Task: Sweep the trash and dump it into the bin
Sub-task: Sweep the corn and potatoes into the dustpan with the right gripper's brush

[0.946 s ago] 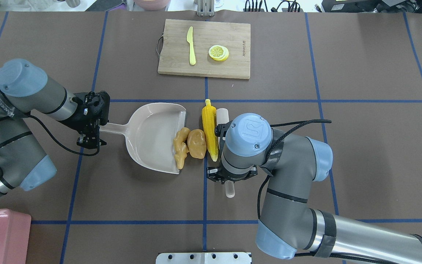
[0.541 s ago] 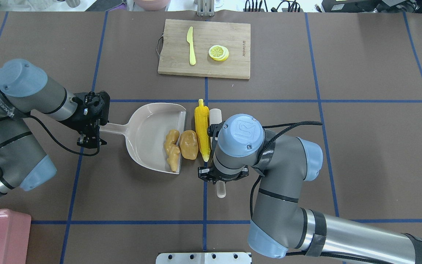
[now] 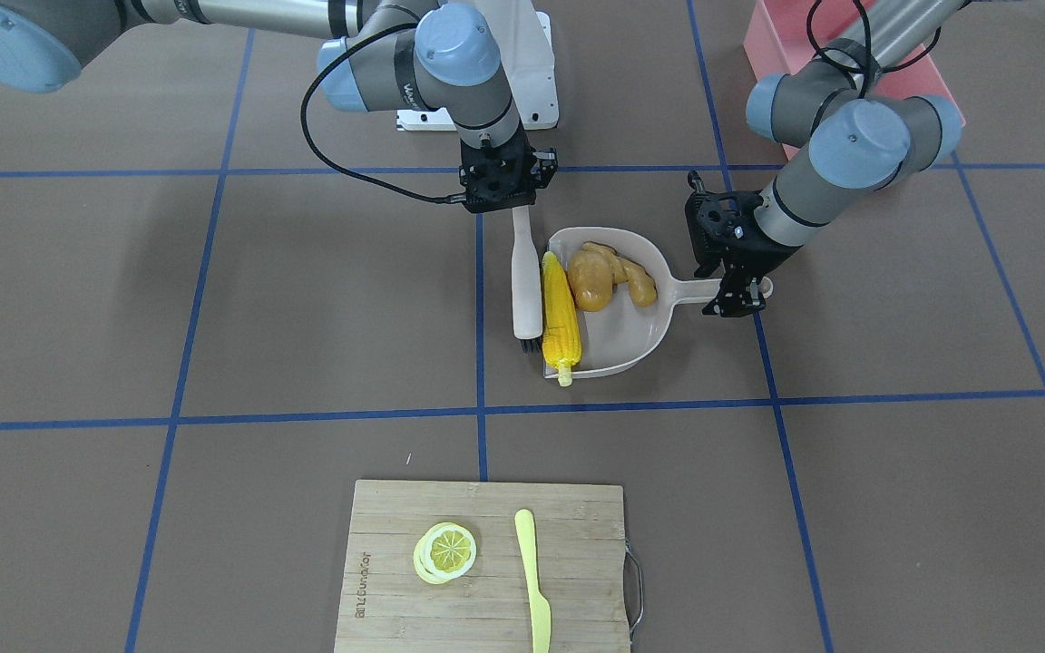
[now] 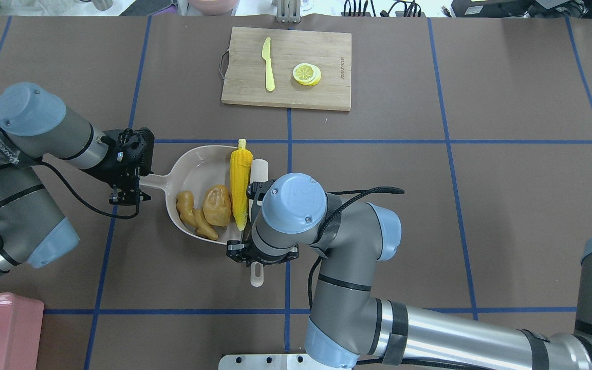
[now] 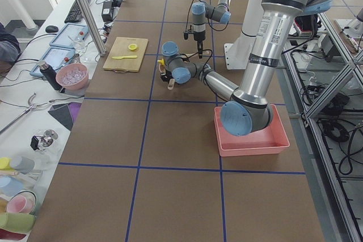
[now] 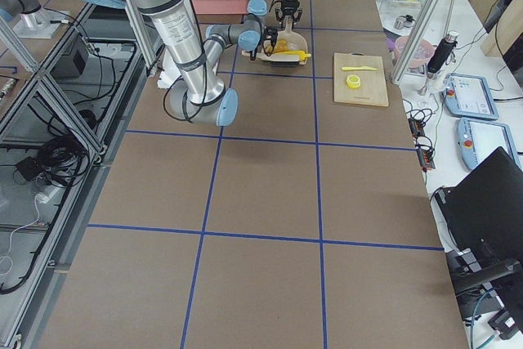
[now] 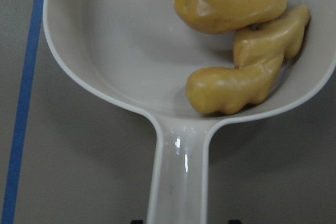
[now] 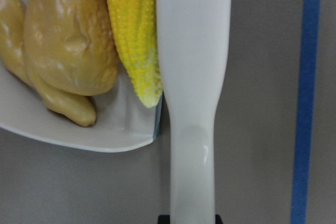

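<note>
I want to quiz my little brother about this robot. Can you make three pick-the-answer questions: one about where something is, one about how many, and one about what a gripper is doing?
1. Where is the corn cob?
A) on the wooden board
B) at the open edge of the dustpan, beside the brush
C) in the pink tub

2. How many toy foods are in the dustpan?
A) one
B) two
C) three

3. What is the left gripper doing?
A) part open around the dustpan's handle
B) open over the pink tub
C) holding the knife

Answers:
1 B: the cob lies along the pan's lip next to the brush.
2 C: the corn cob, potato and ginger root all sit in it.
3 A: its fingers are part open around the handle's end.
</note>
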### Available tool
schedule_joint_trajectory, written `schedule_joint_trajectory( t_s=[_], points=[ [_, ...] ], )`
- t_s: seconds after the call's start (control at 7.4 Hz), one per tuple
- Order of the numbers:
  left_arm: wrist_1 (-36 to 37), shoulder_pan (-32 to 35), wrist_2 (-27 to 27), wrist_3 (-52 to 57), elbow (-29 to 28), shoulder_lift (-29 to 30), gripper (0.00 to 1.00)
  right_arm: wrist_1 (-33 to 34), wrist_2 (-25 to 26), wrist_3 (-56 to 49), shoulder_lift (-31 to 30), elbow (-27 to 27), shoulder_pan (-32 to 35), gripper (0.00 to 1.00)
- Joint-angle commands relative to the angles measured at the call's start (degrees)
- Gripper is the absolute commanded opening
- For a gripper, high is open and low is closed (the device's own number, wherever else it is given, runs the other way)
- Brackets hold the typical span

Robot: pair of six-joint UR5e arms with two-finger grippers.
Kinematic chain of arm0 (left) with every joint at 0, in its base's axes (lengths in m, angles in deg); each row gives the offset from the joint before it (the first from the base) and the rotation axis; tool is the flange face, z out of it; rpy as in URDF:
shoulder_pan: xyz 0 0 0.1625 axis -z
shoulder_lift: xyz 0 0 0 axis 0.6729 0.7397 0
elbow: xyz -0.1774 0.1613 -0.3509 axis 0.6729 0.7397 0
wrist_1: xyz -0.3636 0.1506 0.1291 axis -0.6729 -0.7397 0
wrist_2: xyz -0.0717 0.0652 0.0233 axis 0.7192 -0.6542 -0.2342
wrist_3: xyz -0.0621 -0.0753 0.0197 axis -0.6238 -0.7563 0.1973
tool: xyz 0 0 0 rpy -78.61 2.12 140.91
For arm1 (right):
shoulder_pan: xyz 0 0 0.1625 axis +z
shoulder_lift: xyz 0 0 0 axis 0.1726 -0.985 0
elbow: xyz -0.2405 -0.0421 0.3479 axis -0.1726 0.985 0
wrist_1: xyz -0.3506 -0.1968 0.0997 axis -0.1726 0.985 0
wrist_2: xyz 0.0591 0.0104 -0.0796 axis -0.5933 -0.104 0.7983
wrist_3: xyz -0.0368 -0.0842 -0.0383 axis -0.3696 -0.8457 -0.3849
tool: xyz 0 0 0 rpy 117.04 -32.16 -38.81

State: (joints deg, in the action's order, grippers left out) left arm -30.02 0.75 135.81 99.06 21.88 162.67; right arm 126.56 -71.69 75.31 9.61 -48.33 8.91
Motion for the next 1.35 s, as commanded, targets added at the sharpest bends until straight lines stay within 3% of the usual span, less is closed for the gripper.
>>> schedule_joint_trajectory(
  t_s=[0.0, 0.41, 0.81, 0.95, 1.22],
  points=[
    [0.0, -0.1, 0.0, 0.0, 0.0, 0.0, 0.40, -6.4, 0.0, 3.0, 0.9, 1.4, -0.8, 0.00],
    [-1.7, -0.1, 0.0, 0.1, -0.5, -0.6, 0.36, -13.8, 0.0, 6.9, 0.6, 1.4, -1.4, 0.00],
    [-2.0, -0.1, 0.0, 0.0, -0.6, -0.7, 0.36, -14.1, 0.0, 7.0, 0.9, 1.0, -1.4, 0.00],
    [-2.0, -0.1, 0.0, 0.0, -0.5, -0.6, 0.30, -14.9, 0.0, 7.0, 0.9, 1.1, -1.3, 0.00],
    [-2.0, -0.2, -0.1, -0.2, -0.5, -0.6, 0.29, -16.5, 0.0, 7.0, 0.9, 1.1, -1.4, 0.00]
  ],
)
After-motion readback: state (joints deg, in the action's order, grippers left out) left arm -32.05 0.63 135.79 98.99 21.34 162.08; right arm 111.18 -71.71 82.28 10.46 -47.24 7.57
